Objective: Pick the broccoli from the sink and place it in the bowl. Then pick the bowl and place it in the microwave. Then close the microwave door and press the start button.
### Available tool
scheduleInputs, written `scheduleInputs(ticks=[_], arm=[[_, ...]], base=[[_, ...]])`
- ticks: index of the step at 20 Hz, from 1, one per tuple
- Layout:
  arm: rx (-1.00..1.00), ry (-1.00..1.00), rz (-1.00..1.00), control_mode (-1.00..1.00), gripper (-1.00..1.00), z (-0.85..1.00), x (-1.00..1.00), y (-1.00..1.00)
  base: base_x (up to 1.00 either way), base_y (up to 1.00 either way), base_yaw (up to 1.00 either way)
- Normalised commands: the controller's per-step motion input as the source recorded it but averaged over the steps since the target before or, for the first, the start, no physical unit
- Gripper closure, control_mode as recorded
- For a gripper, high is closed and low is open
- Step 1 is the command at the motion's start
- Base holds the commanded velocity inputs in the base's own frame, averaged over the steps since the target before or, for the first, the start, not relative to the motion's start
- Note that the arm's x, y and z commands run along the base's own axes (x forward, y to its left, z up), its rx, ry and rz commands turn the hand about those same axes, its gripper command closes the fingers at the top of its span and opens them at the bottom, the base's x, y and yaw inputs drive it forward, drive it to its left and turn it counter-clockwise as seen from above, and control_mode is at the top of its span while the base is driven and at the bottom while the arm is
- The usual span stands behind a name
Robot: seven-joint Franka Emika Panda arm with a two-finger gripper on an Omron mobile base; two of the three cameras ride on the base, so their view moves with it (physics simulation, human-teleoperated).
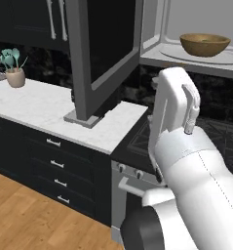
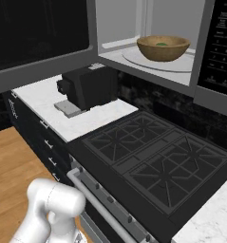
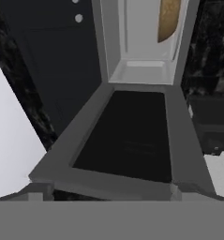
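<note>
Wooden bowl [image 2: 163,47] sits on the round glass turntable [image 2: 181,64] inside the microwave [image 1: 162,46], a bit of green broccoli [image 2: 161,44] showing in it. Microwave door [image 1: 106,44] hangs wide open, swung out over the white marble desk [image 1: 45,110]. In the hand view the door's dark glass panel [image 3: 127,136] lies straight ahead of my end effector [image 3: 106,193], with its grey frame just at my finger tips [image 3: 38,191]; my jaws are spread wide and hold nothing. Black coffee machine [image 2: 89,88] stands on the desk below the door. Dark gas stove [image 2: 153,161] lies under the microwave. A pot of teal utensils [image 1: 14,68] sits far left.
</note>
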Motion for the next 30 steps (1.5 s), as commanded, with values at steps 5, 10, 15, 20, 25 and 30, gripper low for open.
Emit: scheduleInputs(ticks=[5, 10, 15, 20, 25, 30], arm=[[0.15, -0.01, 0.0, -1.0, -1.0, -0.66, 0.13, 0.7], [0.08, -0.01, 0.0, -1.0, -1.0, -0.59, 0.45, 0.49], [0.0, -0.04, 0.0, -1.0, -1.0, -0.59, 0.75, 0.33], [0.0, -0.1, -0.02, -1.0, -1.0, -0.44, 0.72, 0.56], [0.0, -0.06, -0.02, -1.0, -1.0, -0.28, 0.74, 0.41], [0.03, -0.03, -0.01, -1.0, -1.0, -0.33, 0.79, 0.36]], base=[[0.0, 0.0, 0.0], [0.0, 0.0, 0.0], [0.0, 0.0, 0.0], [0.0, 0.0, 0.0], [0.0, 0.0, 0.0], [0.0, 0.0, 0.0]])
